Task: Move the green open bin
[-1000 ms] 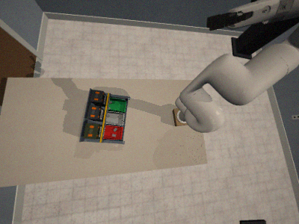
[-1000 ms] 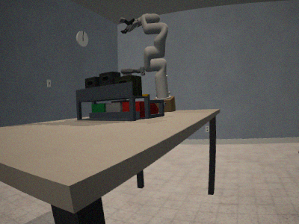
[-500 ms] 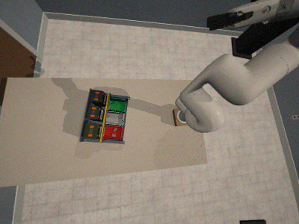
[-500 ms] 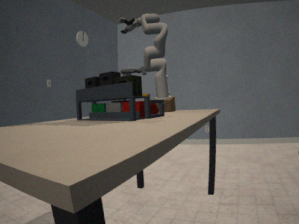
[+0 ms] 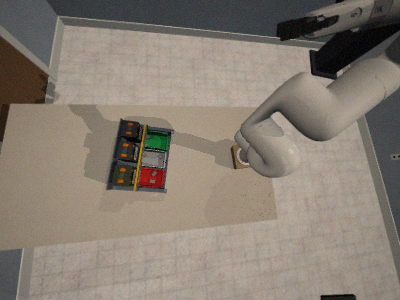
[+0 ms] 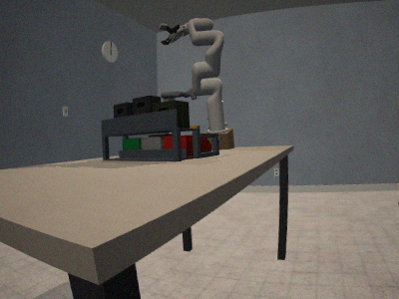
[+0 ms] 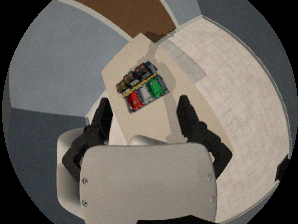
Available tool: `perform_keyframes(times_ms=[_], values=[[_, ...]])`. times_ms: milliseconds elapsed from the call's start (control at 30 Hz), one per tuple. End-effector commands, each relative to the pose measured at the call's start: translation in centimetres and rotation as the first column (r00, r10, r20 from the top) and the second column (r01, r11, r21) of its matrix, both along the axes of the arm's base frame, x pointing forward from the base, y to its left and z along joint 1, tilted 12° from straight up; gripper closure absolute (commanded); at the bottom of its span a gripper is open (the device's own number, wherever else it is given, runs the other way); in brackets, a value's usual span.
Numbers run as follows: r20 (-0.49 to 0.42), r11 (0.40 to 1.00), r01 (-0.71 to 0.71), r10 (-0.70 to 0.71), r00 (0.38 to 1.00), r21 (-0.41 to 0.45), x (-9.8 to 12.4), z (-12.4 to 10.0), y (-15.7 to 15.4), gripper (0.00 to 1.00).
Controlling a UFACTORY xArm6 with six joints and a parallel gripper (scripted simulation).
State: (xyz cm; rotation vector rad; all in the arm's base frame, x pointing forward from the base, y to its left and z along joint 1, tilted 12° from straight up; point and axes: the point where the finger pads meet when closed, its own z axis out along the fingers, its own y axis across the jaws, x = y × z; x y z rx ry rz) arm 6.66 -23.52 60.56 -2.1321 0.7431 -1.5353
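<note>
The green open bin (image 5: 157, 139) sits at the far end of the lower row of a small grey shelf (image 5: 140, 155) on the table. A grey bin (image 5: 153, 158) and a red bin (image 5: 152, 177) stand beside it. The green bin also shows in the exterior view (image 6: 131, 144) and in the wrist view (image 7: 156, 87). My gripper (image 6: 169, 33) is open and empty, held high above the table and far from the shelf. In the wrist view its two black fingers frame the distant shelf (image 7: 140, 87).
Three dark bins with orange parts (image 5: 126, 150) fill the shelf's other row. The arm's base (image 5: 241, 156) stands on a wooden block on the table to the right of the shelf. The table edge runs near the base.
</note>
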Motion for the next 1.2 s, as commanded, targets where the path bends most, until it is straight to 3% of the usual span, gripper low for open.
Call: perform_keyframes(times_ms=[0, 1133, 1167], values=[[-0.001, 1.000, 0.000, 0.000, 1.000, -0.002, 0.01, 0.05, 0.01, 0.00], [-0.001, 1.000, 0.000, 0.000, 1.000, -0.002, 0.01, 0.05, 0.01, 0.00], [-0.039, 0.999, 0.026, -0.026, 0.999, 0.022, 0.01, 0.05, 0.01, 0.00]])
